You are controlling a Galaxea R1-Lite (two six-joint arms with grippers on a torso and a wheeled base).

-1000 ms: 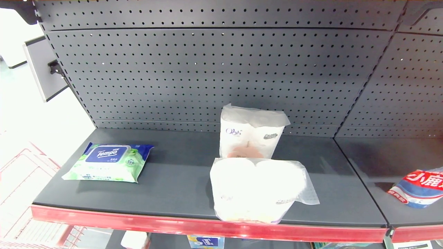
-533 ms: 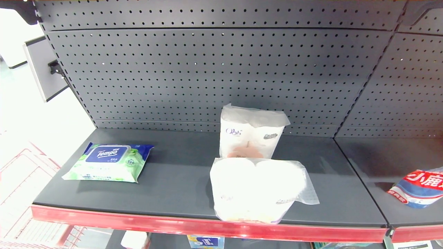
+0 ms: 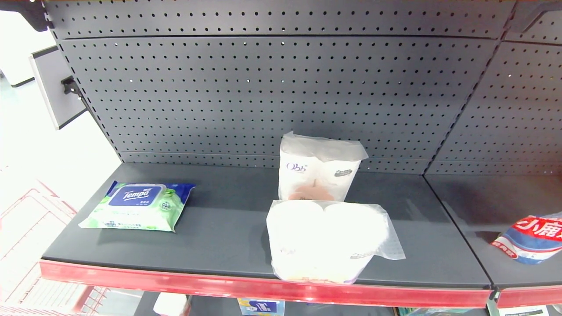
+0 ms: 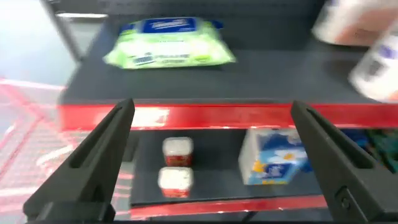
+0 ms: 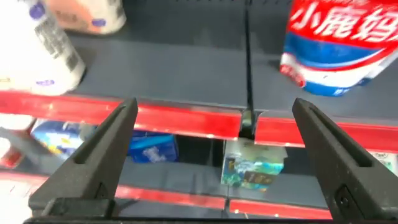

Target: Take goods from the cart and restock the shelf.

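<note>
Nothing on the shelf has shifted over the last second in the head view; every pack lies where it lay. The left gripper point(image 4: 211, 106) hangs with its two black fingers spread wide and nothing between them, just in front of the red front strip point(image 4: 211, 116) of the dark grey metal shelf point(image 3: 228, 228). Beyond its fingertips, on the shelf board, lies the flat green-and-white pack of wet wipes point(image 4: 169, 43) with a blue label. Below the strip, on the lower board, two small red-and-white tubs point(image 4: 177, 149) stand one before the other, with a blue-and-white carton point(image 4: 273, 155) beside them.

The right gripper point(image 5: 214, 102) is likewise spread wide and empty, facing the seam between two shelf bays. Past one finger, a white plastic-wrapped pack of paper rolls point(image 5: 40, 53) stands at the shelf's front edge, and a second white pack point(image 3: 318, 169) stands upright just behind it. Past the other finger, in the neighbouring bay, lies a red, white and blue bag point(image 5: 339, 46). The red wire cart point(image 3: 26, 245) stands off the shelf's end on the left gripper's side — its contents cannot be made out.
</note>
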